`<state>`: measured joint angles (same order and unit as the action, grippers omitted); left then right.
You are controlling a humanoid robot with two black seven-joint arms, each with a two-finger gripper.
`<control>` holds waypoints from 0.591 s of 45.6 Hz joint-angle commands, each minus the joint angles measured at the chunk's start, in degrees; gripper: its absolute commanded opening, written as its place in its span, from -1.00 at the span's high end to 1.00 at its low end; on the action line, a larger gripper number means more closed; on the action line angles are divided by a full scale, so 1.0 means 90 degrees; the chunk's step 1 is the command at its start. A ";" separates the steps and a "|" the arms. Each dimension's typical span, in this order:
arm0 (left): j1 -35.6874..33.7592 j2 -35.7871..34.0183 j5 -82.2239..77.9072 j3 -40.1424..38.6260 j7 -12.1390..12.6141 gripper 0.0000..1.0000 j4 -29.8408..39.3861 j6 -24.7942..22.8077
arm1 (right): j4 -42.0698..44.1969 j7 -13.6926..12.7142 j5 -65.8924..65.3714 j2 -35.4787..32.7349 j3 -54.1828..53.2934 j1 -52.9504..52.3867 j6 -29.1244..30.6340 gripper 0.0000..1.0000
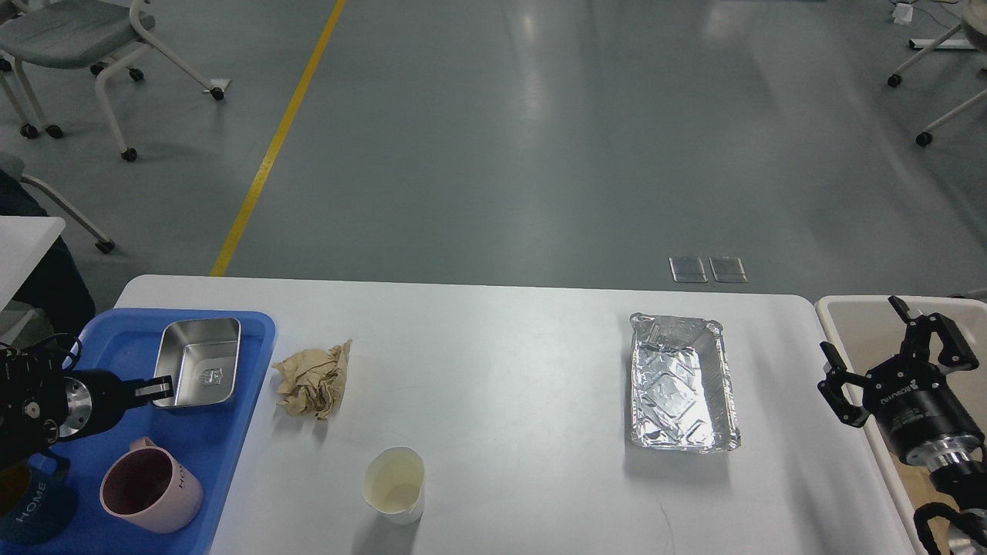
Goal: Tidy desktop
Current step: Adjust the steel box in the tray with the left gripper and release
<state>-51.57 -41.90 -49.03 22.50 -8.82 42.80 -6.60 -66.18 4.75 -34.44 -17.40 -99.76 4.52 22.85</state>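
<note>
Left gripper (158,388) at steel container (198,362)

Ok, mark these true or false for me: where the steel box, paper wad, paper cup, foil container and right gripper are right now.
1. The square stainless steel box sits on the blue plastic tray. True.
2. The crumpled brown paper wad lies inside the rectangular aluminium foil container. False: it lies on the white desktop beside the tray, and the foil container is empty.
3. The cream paper cup stands upright on the desktop. True.
4. The right gripper is shut on the foil container. False: its fingers are spread open, holding nothing, above the beige rectangular bin.
5. The pink ceramic mug is on the bare desktop. False: it is on the tray.
</note>
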 commanded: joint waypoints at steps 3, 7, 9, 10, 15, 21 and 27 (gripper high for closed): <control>-0.0002 -0.0022 -0.0001 0.0000 -0.0094 -0.87 0.0000 0.0021 | 0.0000 0.0000 -0.0002 0.0010 0.0000 -0.0004 0.0000 -1.00; 0.0017 -0.0022 -0.0001 0.0010 -0.0162 -0.89 0.0000 0.0021 | 0.0000 0.0010 -0.0002 0.0010 0.0000 -0.0004 0.0000 -1.00; 0.0027 -0.0022 -0.0001 0.0020 -0.0163 -0.90 0.0000 0.0031 | 0.0000 0.0000 -0.0002 0.0000 0.0000 -0.0004 0.0000 -1.00; 0.0027 -0.0022 -0.0001 0.0020 -0.0163 -0.90 0.0000 0.0031 | 0.0000 0.0000 -0.0002 0.0000 0.0000 -0.0004 0.0000 -1.00; 0.0027 -0.0022 -0.0001 0.0029 -0.0163 -0.92 0.0000 0.0060 | 0.0000 0.0000 -0.0002 -0.0010 -0.0009 -0.0014 0.0000 -1.00; 0.0037 -0.0022 -0.0011 0.0039 -0.0163 -0.92 0.0000 0.0070 | 0.0000 0.0000 -0.0002 -0.0010 0.0000 -0.0014 0.0000 -1.00; 0.0047 -0.0012 -0.0020 0.0088 -0.0153 -0.90 0.0000 0.0079 | 0.0000 0.0000 -0.0002 -0.0010 -0.0009 -0.0014 0.0000 -1.00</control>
<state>-51.19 -42.05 -49.11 23.02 -10.28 42.80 -5.99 -66.18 4.75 -34.44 -17.49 -99.77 4.39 22.85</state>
